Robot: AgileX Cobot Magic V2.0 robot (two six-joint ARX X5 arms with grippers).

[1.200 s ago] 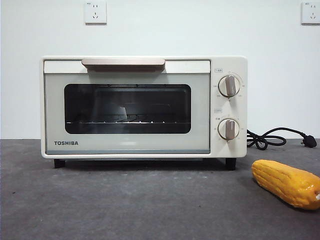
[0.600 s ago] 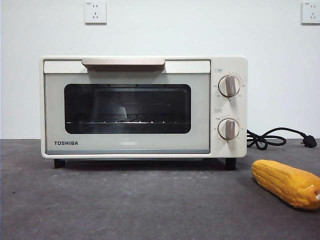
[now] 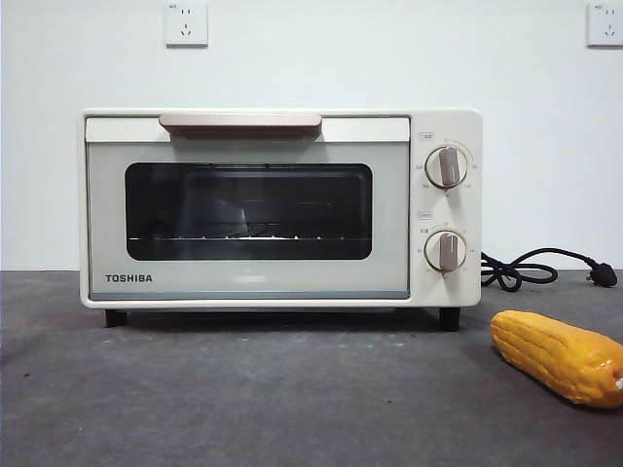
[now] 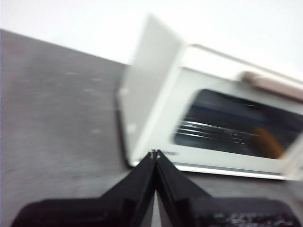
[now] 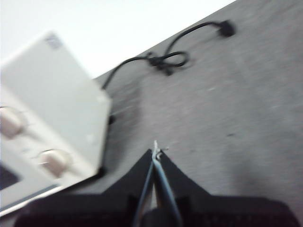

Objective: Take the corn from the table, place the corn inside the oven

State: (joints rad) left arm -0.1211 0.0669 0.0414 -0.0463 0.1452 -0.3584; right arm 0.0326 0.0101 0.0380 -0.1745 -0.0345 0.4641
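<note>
Front view shows the table [image 3: 243, 399] spreading dark grey under everything, and on it the oven [image 3: 280, 208], the landmark for the rest: a cream box with its glass door closed, the beige handle [image 3: 239, 122] across the top of the door and two knobs [image 3: 446, 167] stacked on its control side. A black cord [image 3: 531, 268] trails away from the oven's knob end along the table behind. The corn [image 3: 560, 356] lies on the table just off the oven's knob-side front corner, nearer the camera than the oven's feet, not touching it; its long axis runs slantwise, one end pointing toward the oven's foot and the other running out toward the frame edge. Neither arm appears in this view. In the right wrist view the right gripper [image 5: 155, 150] hangs above bare table beside the oven's knob end, jaws pressed together and holding nothing; the corn is not in its picture. In the left wrist view the left gripper [image 4: 154, 153] sits off the oven's opposite, plain side, likewise closed and empty. Judging by this, the right arm is the nearer to the corn, and nothing of the task looks done yet.
</note>
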